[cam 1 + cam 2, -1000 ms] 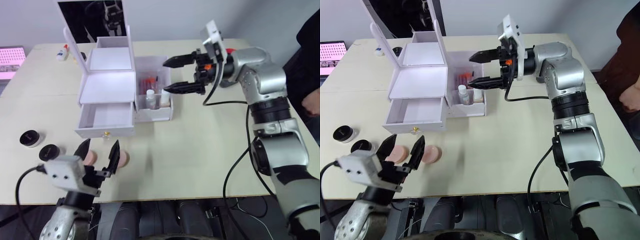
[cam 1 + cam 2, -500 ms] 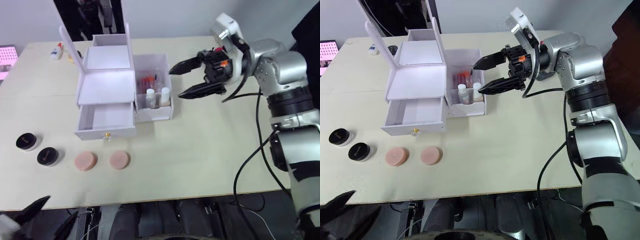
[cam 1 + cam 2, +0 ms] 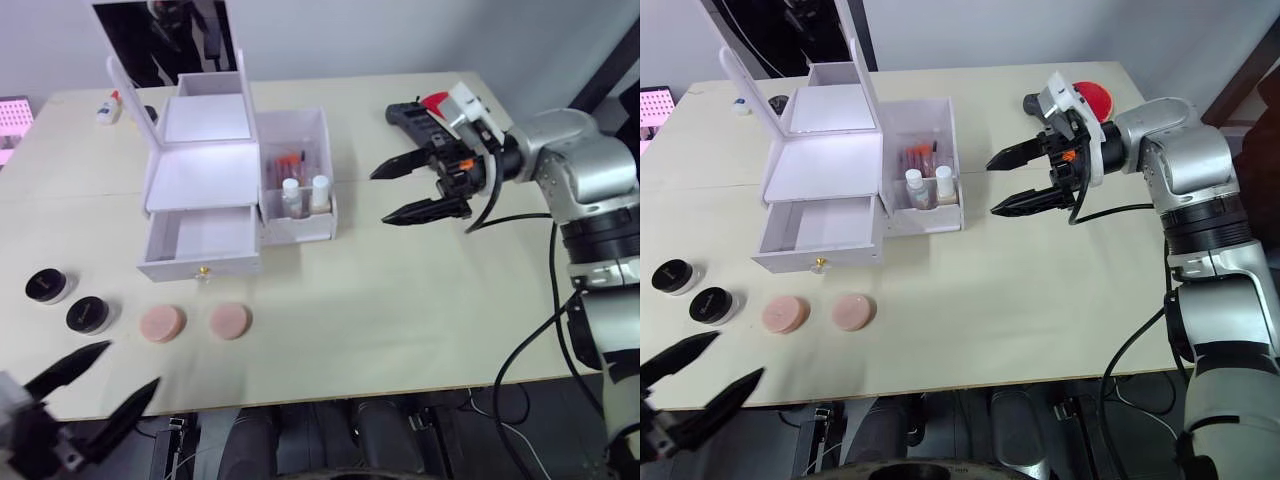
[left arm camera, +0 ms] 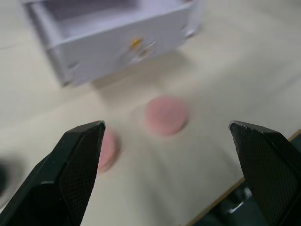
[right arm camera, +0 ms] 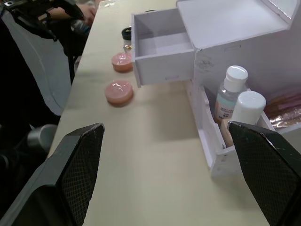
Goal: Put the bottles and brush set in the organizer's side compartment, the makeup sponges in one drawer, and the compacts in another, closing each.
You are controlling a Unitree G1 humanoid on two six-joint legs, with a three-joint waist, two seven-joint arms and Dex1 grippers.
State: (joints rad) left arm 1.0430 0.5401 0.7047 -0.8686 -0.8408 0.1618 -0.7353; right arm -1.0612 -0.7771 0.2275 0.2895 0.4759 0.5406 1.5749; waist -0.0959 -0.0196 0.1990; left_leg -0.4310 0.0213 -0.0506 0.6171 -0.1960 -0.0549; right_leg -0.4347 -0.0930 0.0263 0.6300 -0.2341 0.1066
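left hand [image 3: 95, 385] wide open, empty | right hand [image 3: 408, 190] wide open, empty | bottles [image 5: 237, 101]: no legible labels

Head stereo pair looks forward and down over the worktop [image 3: 380, 290], both eyes covering the organizer [image 3: 240, 190] and sponges [image 3: 810, 312]. Left wrist camera sits low and close, facing the open drawer [image 4: 117, 35] and sponges. Right wrist camera views the organizer from its side compartment [image 5: 235, 136], sharing drawer and sponges.
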